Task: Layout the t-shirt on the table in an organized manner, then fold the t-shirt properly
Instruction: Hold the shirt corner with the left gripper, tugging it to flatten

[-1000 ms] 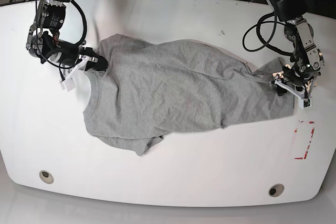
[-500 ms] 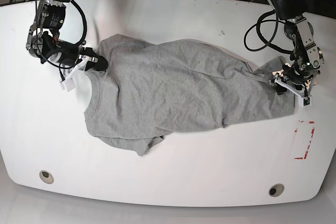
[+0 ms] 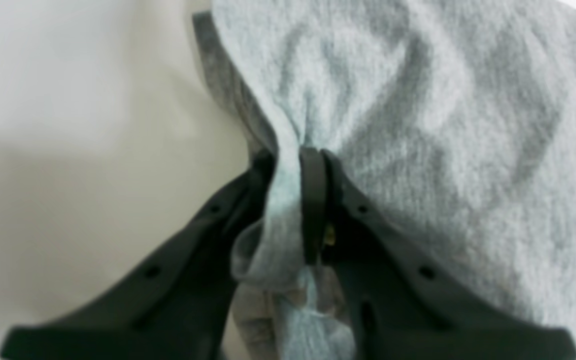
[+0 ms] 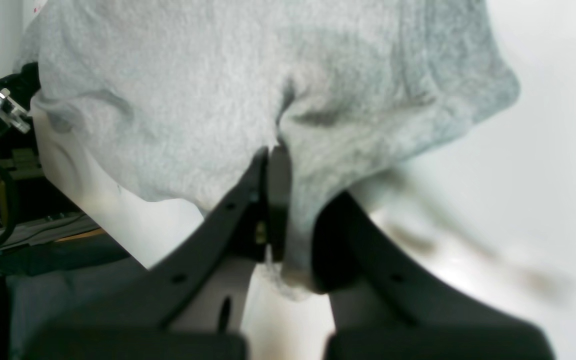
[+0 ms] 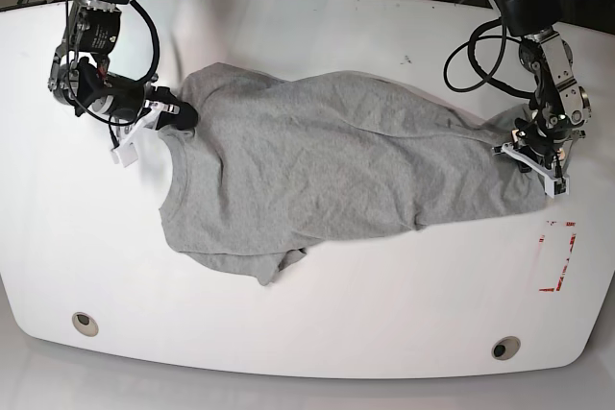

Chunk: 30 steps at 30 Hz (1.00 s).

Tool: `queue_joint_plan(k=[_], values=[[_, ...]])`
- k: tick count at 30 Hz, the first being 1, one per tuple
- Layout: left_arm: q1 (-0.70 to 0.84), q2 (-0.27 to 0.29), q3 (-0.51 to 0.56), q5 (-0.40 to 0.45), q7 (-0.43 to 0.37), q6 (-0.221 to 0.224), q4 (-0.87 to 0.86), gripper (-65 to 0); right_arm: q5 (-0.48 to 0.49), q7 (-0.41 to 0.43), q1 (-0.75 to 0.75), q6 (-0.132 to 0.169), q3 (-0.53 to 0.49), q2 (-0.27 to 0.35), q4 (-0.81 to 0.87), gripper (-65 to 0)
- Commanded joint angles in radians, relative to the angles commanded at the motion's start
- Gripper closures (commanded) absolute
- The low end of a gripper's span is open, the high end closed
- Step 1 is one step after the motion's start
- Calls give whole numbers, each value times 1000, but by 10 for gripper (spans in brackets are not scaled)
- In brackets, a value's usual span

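The heather-grey t-shirt lies wrinkled and stretched sideways across the middle of the white table. In the base view my left gripper is at the shirt's right end and shut on its edge. My right gripper is at the shirt's left end, near the neck, and also shut on fabric. In the left wrist view the gripper pinches a bunched fold of the t-shirt. In the right wrist view the gripper clamps the t-shirt. The letter mark is hidden.
A red dashed rectangle is marked near the table's right edge. Two round grey grommets sit near the front edge. Black cables loop from the arm at the back right.
Both grippers have stayed nearly in place with the fabric held. The shirt is drawn tauter between them and its lower fold has shifted a little.
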Motion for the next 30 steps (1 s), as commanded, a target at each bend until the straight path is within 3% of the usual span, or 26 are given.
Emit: queue_joint_plan(k=[7, 17, 20, 26, 30], values=[[5, 0, 2, 6, 8, 2, 78, -49, 0, 0, 0, 0, 0, -2, 0, -1], [-2, -20, 6, 2, 81, 2, 115, -51, 0, 0, 0, 0, 0, -2, 0, -1], [-2, -20, 8, 5, 81, 2, 112, -97, 0, 0, 0, 0, 0, -2, 0, -1], [3, -20, 5, 6, 81, 2, 110, -265, 0, 0, 0, 0, 0, -2, 0, -1], [5, -20, 6, 6, 81, 2, 109, -269, 0, 0, 0, 0, 0, -2, 0, -1]])
